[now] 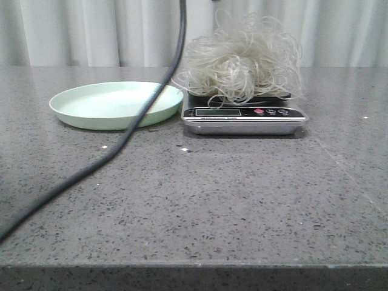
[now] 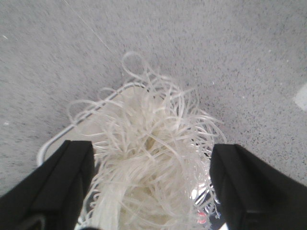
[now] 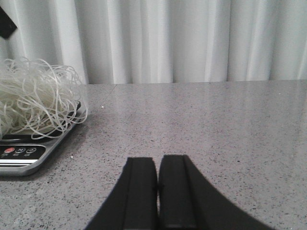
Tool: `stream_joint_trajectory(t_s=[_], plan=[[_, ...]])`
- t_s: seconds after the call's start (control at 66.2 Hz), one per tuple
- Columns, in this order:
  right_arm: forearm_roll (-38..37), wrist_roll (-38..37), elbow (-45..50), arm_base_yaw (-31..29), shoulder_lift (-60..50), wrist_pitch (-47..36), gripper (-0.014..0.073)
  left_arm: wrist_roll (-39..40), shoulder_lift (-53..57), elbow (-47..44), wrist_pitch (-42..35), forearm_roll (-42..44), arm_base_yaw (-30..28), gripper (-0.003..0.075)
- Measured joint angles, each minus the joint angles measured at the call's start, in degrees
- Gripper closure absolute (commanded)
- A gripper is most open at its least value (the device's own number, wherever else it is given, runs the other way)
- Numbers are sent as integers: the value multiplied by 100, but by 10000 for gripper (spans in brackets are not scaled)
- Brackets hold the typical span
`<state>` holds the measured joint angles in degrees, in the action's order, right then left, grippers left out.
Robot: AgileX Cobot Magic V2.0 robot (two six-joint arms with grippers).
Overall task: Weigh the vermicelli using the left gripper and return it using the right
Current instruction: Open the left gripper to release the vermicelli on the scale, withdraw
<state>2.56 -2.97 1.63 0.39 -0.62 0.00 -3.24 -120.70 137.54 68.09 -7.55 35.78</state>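
The vermicelli point(image 1: 241, 59), a fluffy mound of thin white strands, rests on a silver kitchen scale point(image 1: 244, 119) at the back middle of the table. It also shows in the left wrist view point(image 2: 148, 158) and the right wrist view point(image 3: 34, 98). My left gripper point(image 2: 149, 165) is open, its black fingers point(image 2: 67, 177) wide apart on either side of the mound, just above it. My right gripper point(image 3: 157, 165) is shut and empty, low over bare table to the right of the scale point(image 3: 29, 155). Neither gripper shows in the front view.
A pale green round plate point(image 1: 115, 104) lies empty left of the scale. A black cable point(image 1: 130, 130) hangs across the front view, over the plate's right side. White curtains point(image 1: 91, 30) hang behind the grey speckled table point(image 1: 212, 200).
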Motion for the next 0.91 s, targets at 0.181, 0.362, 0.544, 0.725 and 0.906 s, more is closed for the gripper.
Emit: stream_joint_trajectory(t_s=[0.181,0.362,0.544,0.725,0.906], plan=[[0,0,0,0,0,0,406,0,496,10,177,392,-60,296],[0,0,0,0,0,0,406,2,1108,-423,181,392,-434,348],[0,0,0,0,0,0,406,2,1868,-1389,59,447,-868,403],[0,0,0,0,0,0,406,-9,2838,-2857,-507,470,-1141,465],[0,0,0,0,0,0,406,-21,3976,-4570,-1288,470,-1279,521]])
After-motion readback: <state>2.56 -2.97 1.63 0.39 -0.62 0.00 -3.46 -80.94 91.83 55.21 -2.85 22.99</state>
